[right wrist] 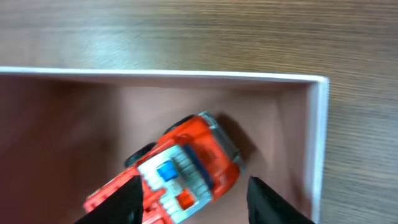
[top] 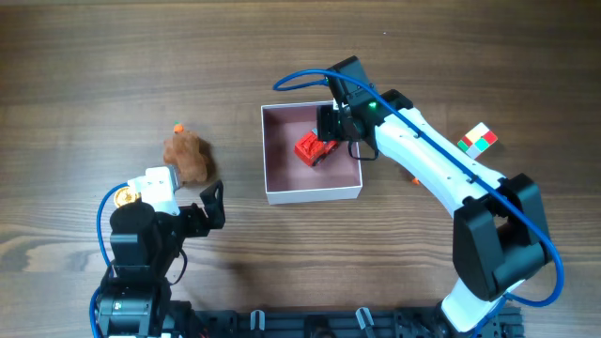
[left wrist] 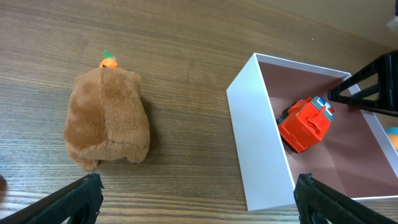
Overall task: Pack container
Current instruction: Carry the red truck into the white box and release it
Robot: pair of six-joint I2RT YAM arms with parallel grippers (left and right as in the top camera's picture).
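Red truck (right wrist: 186, 162) lies in the container (top: 282, 193); right claw (right wrist: 194, 196) half open, fingers closing over it. Left claw (left wrist: 199, 186) released near the plush (left wrist: 109, 118) on the bench (top: 94, 75).

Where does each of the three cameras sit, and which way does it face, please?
Overhead: fixed above the table, looking straight down; shows the left gripper by the plush toy and the right gripper over the container.
Left wrist: looks down at plush toy and container; own fingertips at the bottom corners.
Right wrist: looks down into the container at the red truck; own fingers at the bottom.
Shared: all see container and red truck.
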